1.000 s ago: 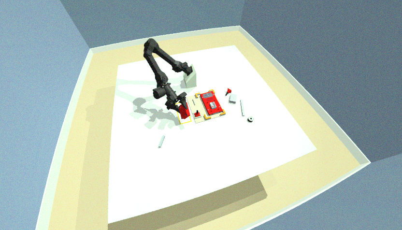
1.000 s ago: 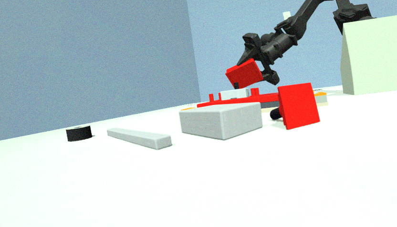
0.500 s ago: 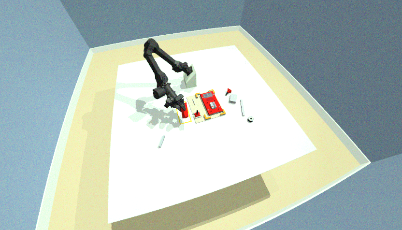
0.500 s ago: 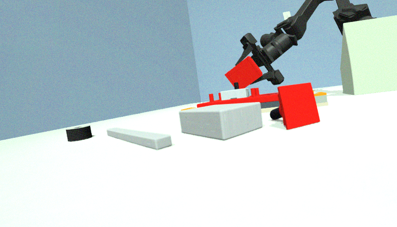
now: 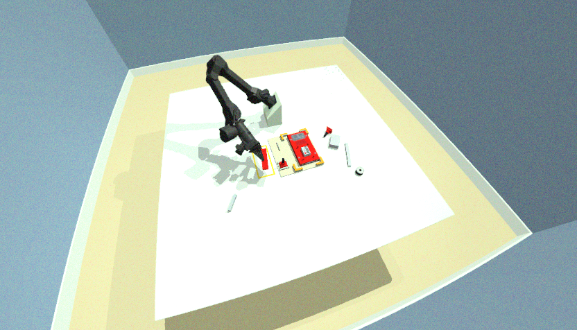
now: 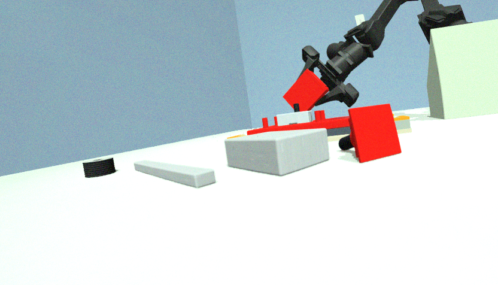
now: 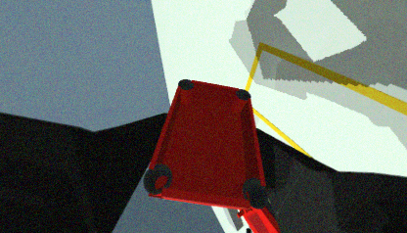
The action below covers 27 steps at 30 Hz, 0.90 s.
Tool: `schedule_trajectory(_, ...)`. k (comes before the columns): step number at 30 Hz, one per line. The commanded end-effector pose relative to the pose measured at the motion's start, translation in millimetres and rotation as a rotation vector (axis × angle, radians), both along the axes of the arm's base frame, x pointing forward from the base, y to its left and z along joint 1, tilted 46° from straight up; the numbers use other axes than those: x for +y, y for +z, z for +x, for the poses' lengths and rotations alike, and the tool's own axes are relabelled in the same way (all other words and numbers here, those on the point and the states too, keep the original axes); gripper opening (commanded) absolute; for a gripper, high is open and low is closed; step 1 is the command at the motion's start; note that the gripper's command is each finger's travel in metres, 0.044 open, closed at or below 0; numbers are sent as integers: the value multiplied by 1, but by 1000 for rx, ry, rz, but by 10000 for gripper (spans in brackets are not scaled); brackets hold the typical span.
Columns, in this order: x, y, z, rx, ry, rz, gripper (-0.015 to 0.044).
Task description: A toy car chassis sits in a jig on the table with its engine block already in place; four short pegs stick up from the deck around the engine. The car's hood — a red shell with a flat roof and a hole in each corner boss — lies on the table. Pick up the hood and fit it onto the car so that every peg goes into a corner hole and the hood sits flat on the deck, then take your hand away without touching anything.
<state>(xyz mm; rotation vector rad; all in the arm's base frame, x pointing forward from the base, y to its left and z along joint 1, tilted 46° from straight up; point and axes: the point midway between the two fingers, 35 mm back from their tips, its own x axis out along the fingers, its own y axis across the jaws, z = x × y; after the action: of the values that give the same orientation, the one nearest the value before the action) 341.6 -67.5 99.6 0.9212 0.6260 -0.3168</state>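
1. top: looking steeply down from high above, far enough back for the whole white surface [image 5: 297, 233] [image 6: 183, 230] [image 7: 210, 57].
2. exterior: looking low across it, facing the chassis [image 5: 302, 145] [image 6: 319, 123], near a grey block [image 5: 334, 141] [image 6: 275, 153].
3. wrist: looking out between black fingers [image 5: 259, 152] [image 6: 328, 98], close on the hood [image 5: 265, 163] [image 6: 306, 89] [image 7: 210, 140].
4. shared by top and wrist: part of a yellow outline [image 5: 267, 175] [image 7: 284, 134].
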Motion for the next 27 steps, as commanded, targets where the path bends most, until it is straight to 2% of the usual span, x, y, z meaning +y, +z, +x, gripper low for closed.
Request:
schedule_trajectory(1,0,-1,0,-1,-59,81,0)
schedule_trajectory(27,-30,-21,-6,8,-590,740,0)
